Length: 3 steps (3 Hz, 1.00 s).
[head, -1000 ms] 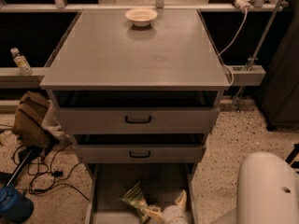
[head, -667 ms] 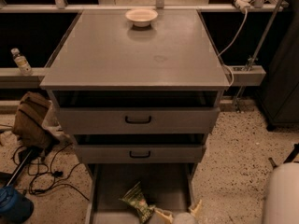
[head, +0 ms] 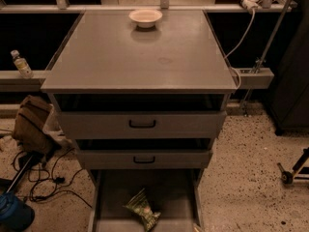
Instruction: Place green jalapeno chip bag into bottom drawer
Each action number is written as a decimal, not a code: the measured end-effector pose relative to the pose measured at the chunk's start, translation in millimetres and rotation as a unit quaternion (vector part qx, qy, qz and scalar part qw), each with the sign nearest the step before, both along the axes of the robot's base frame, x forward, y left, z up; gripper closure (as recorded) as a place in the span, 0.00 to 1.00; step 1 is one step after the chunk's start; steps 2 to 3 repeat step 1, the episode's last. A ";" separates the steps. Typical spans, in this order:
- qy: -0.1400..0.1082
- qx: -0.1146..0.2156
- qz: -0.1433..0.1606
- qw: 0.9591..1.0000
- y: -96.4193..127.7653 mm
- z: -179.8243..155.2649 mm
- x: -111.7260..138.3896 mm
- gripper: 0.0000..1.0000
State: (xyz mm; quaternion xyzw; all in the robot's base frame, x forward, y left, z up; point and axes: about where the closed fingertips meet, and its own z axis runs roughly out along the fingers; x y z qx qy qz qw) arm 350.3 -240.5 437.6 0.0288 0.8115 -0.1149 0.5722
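The green jalapeno chip bag (head: 142,209) lies on the floor of the bottom drawer (head: 169,187), near its front and left of middle. It is light green with white patches and lies tilted. The bottom drawer is pulled out, under two upper drawers with black handles (head: 142,124). The gripper is out of view; only a small pale tip shows at the bottom edge, right of the drawer.
A white bowl (head: 145,17) stands at the back of the grey cabinet top (head: 140,57). A brown bag (head: 31,124), cables and a blue object (head: 13,214) lie on the floor at left. A bottle (head: 21,64) stands on the left ledge. A wheeled stand (head: 294,168) is at right.
The white arm and gripper have withdrawn from the lower right and out of the picture. The chip bag now lies free in the bottom drawer.
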 end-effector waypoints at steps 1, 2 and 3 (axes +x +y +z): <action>0.005 0.002 -0.006 1.000 -5.0 -2.3 -8.2 0.00; 0.005 0.002 -0.006 1.000 -5.0 -2.3 -8.2 0.00; 0.005 0.002 -0.006 1.000 -5.0 -2.3 -8.2 0.00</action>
